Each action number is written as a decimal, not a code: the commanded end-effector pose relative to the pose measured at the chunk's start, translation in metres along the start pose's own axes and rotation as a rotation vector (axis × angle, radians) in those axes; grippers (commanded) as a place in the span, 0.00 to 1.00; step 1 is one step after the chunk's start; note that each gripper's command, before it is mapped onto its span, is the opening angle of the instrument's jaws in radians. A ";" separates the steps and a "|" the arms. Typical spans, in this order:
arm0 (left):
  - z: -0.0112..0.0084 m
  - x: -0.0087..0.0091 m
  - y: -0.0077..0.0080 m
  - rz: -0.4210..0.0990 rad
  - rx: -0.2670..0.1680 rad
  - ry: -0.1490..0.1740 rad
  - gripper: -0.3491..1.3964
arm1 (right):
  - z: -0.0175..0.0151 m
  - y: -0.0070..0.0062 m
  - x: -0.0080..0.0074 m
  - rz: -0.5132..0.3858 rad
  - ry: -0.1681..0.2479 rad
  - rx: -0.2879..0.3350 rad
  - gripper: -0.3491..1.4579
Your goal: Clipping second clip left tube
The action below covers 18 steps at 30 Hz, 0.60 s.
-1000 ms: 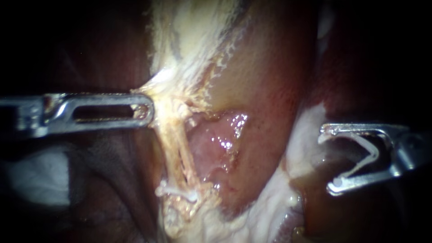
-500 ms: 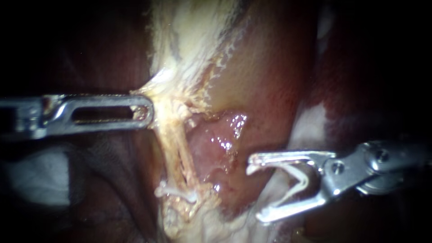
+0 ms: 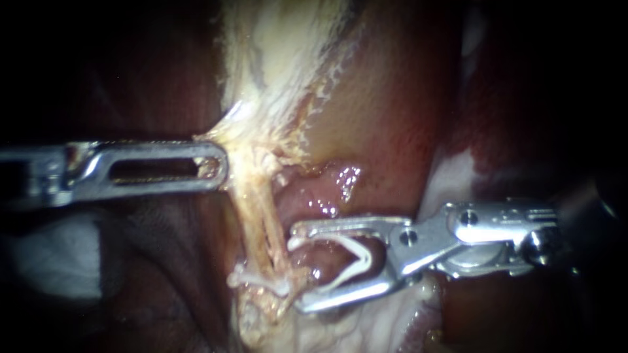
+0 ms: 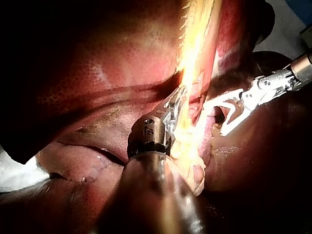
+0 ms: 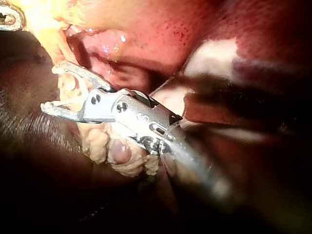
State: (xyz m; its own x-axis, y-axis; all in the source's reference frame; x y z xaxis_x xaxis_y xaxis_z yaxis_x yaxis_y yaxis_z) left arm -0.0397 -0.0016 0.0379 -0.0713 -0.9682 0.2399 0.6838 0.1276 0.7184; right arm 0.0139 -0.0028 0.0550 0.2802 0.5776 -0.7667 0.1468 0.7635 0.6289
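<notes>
Ahead of my right instrument (image 3: 296, 267) stands the tube (image 3: 261, 222) — jaws wide, holding a clip (image 3: 347, 258). My left instrument (image 3: 216, 167) clamps tissue (image 3: 241, 134).

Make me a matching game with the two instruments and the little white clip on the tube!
Things:
1. left instrument
2. right instrument
3. closed clip

States:
A. sits across the tube
B. jaws grip yellowish tissue
C. jaws hold an open clip

Pairs: 1-B, 2-C, 3-A
</notes>
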 end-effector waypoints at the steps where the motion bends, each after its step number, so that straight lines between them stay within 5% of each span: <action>1: -0.0001 0.0000 0.0000 0.000 0.000 0.000 0.00 | 0.0002 0.0002 -0.0001 -0.001 0.000 -0.001 0.52; 18: -0.0004 0.0002 -0.0008 -0.002 -0.001 0.000 0.00 | 0.0037 0.0024 -0.0022 0.010 -0.027 -0.016 0.52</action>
State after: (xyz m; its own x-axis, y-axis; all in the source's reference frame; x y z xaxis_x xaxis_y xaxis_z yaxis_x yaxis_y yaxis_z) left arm -0.0400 -0.0021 0.0371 -0.0739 -0.9682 0.2392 0.6853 0.1249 0.7174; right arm 0.0173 -0.0033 0.0588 0.3071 0.5777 -0.7563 0.1284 0.7623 0.6344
